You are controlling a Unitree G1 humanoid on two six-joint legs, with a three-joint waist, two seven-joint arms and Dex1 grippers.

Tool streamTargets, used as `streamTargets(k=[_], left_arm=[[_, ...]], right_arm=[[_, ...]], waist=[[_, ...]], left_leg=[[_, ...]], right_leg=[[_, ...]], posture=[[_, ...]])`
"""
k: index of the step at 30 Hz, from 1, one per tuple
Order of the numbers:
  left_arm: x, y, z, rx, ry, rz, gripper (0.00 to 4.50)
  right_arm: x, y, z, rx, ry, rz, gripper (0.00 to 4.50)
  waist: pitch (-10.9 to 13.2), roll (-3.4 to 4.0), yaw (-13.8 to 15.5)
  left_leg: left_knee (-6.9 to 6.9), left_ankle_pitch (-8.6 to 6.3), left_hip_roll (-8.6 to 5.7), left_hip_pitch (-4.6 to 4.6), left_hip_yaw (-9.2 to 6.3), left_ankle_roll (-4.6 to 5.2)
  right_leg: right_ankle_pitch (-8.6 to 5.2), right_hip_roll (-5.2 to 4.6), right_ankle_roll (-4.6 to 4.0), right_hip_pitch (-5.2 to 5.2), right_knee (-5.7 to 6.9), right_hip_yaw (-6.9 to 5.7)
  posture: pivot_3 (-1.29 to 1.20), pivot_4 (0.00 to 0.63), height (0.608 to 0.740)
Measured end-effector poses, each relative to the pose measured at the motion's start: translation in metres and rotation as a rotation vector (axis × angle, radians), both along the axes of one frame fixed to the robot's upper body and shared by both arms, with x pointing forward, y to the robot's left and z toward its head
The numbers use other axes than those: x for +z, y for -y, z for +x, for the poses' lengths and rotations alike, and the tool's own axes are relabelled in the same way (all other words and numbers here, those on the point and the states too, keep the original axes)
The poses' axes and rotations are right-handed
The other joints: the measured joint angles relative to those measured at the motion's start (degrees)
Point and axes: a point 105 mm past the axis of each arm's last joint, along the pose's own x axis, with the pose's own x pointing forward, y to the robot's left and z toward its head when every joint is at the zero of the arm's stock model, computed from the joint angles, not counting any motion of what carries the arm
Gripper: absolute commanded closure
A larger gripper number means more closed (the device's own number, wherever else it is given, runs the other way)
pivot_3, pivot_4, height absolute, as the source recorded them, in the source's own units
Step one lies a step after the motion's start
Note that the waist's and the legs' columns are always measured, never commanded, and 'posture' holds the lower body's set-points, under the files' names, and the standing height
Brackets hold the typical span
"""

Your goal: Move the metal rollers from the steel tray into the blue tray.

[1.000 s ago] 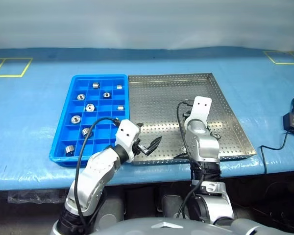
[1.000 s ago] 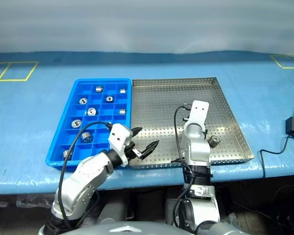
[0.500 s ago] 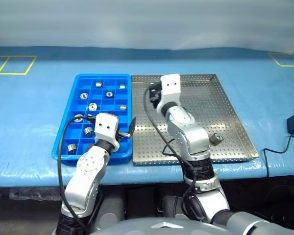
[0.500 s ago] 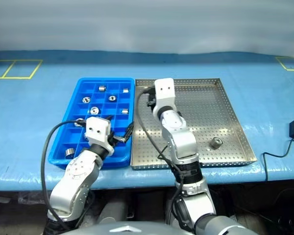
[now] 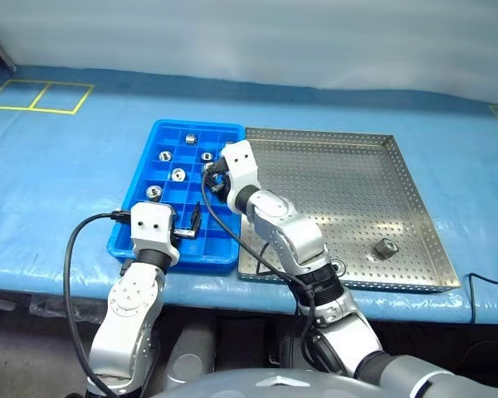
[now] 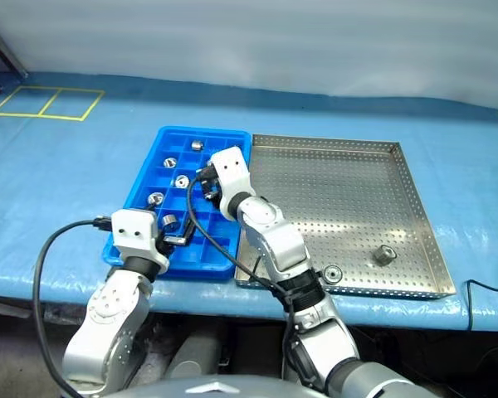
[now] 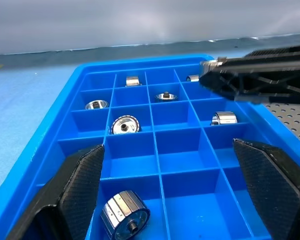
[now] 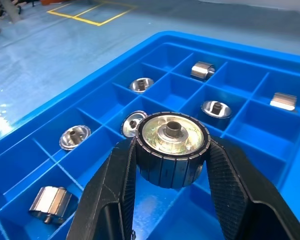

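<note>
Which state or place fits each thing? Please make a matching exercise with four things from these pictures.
Things:
1. right hand
2. left hand
3. steel tray
4. blue tray

States or places:
a. open, holding nothing
b. holds two loose rollers
c. shut on a roller
d. several cells hold a roller each

Pairs: 1-c, 2-a, 3-b, 4-d
</note>
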Motion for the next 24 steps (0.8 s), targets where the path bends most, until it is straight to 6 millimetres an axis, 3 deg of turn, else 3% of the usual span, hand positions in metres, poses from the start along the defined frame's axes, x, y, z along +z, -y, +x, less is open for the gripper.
streamTargets(k=[5, 10, 13, 16, 20, 24], left_arm=[[-0.001, 0.000, -0.001, -0.003, -0.006, 0.002, 0.00], [-0.002, 0.001, -0.001, -0.015, -0.007, 0.005, 0.00], [0.001, 0.001, 0.000, -0.020, 0.004, 0.006, 0.00], [0.005, 0.005, 0.002, -0.041, 0.017, 0.004, 0.00], [0.010, 0.019, 0.005, -0.113, 0.034, -0.016, 0.00], [0.001, 0.034, 0.006, -0.195, -0.009, -0.038, 0.00]], right_arm=[[-0.020, -0.015, -0.013, 0.077, -0.050, -0.033, 2.80], [-0.038, -0.017, -0.012, 0.081, -0.087, -0.061, 1.16], [-0.038, -0.013, -0.008, 0.051, -0.077, -0.054, 0.13], [-0.036, -0.006, -0.003, 0.011, -0.074, -0.043, 0.02], [-0.023, 0.019, 0.001, -0.117, -0.042, -0.001, 0.02], [-0.005, 0.079, 0.003, -0.334, -0.002, 0.030, 0.02]], waist=[[0.00, 0.00, -0.02], [0.00, 0.00, -0.08], [-0.02, -0.01, -0.06], [-0.02, -0.01, -0.04], [-0.02, -0.01, -0.24], [-0.02, 0.00, -0.48]], left_leg=[[-0.06, -0.02, 0.01, 0.00, 0.00, -0.04], [-0.07, -0.03, 0.02, 0.01, -0.01, -0.05], [-0.06, -0.04, 0.01, 0.09, -0.05, -0.07], [-0.05, -0.09, 0.00, 0.11, -0.08, -0.16], [-0.06, -0.07, -0.06, -0.13, -0.14, -0.07], [-0.07, -0.08, -0.13, -0.41, -0.23, 0.00]], right_leg=[[-0.03, 0.00, -0.04, -0.02, -0.02, -0.02], [-0.04, 0.01, -0.05, -0.02, -0.02, -0.05], [-0.04, -0.05, -0.05, 0.02, -0.08, -0.11], [-0.04, -0.27, -0.04, -0.02, -0.20, -0.33], [-0.01, -0.52, -0.01, 0.03, -0.40, -0.54], [0.03, -0.44, -0.06, -0.05, -0.42, -0.67]], posture=[[0.33, 0.150, 0.740], [0.29, 0.150, 0.740], [0.27, 0.150, 0.740], [0.24, 0.150, 0.740], [0.19, 0.150, 0.740], [0.11, 0.150, 0.740]])
